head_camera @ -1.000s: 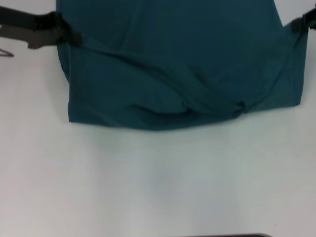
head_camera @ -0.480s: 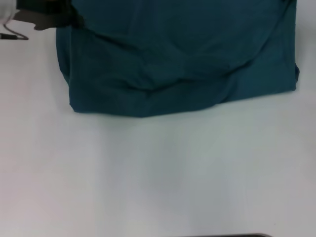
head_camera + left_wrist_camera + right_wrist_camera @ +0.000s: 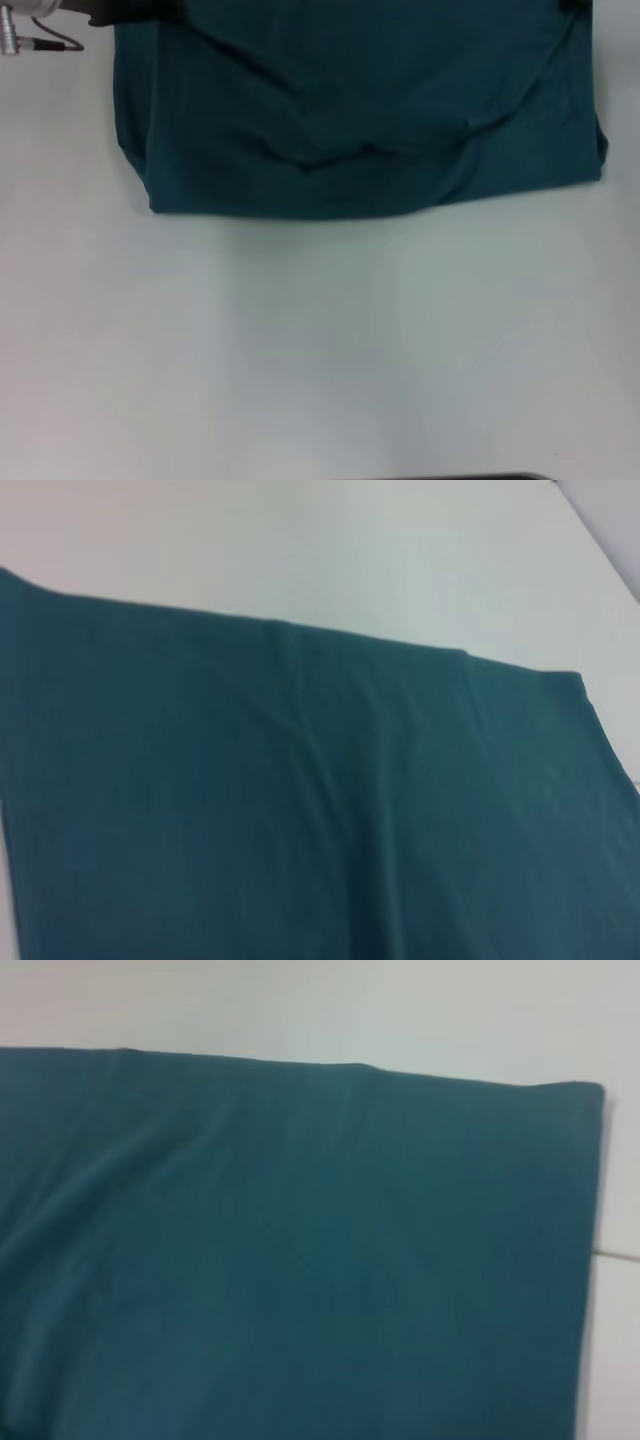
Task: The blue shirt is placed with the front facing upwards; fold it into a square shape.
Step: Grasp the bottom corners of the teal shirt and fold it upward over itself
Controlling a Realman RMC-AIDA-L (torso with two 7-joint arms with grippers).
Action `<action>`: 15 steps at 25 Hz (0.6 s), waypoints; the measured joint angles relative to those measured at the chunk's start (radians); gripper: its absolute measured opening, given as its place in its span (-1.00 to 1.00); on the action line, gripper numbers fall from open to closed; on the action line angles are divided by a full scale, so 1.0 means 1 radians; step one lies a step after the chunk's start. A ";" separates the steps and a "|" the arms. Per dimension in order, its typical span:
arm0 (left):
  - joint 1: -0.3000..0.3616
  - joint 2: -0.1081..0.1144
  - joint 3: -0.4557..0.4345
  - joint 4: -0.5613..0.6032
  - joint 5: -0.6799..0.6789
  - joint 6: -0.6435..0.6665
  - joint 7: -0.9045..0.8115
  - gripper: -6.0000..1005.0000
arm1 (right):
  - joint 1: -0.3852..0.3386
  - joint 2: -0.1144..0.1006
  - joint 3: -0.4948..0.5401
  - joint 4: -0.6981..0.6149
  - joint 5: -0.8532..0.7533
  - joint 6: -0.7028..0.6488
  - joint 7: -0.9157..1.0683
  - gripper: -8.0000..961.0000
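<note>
Right, here's the shirt (image 3: pixel 360 110), a broad teal slab filling the upper half of my head view, lying on the white table (image 3: pixel 320 340). Its near edge runs almost straight across the middle of the frame, from a rounded corner at left to a squarer corner at right, sitting slightly higher on the right side. Creases sweep across the cloth: one long curved fold arcs from upper left down to the centre and back up to upper right, with a small pucker low in the middle. No lettering or collar shows from here, just plain fabric.

My left gripper (image 3: pixel 130 10) pokes in at the upper left corner of the frame, dark against the cloth's top edge, with a silver fitting and a thin cable beside it. Whether its jaws are clamped or loose, I cannot tell. My right gripper (image 3: pixel 572 6) is only a dark sliver at the top right edge; its jaws I cannot tell either.

Left wrist view: shirt (image 3: pixel 300 810) spread flat, table beyond its edge. Right wrist view: the same teal cloth (image 3: pixel 300 1260) with a neat square corner at upper right, white table past it.
</note>
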 joint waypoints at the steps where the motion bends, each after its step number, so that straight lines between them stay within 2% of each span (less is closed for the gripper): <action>1: -0.001 0.000 0.000 0.001 -0.001 -0.009 -0.002 -0.94 | 0.004 0.002 0.000 0.001 -0.012 0.013 0.008 -0.84; 15: -0.015 0.005 -0.002 0.010 0.002 -0.141 -0.047 -0.92 | 0.038 0.008 -0.016 0.013 -0.051 0.141 0.023 -0.83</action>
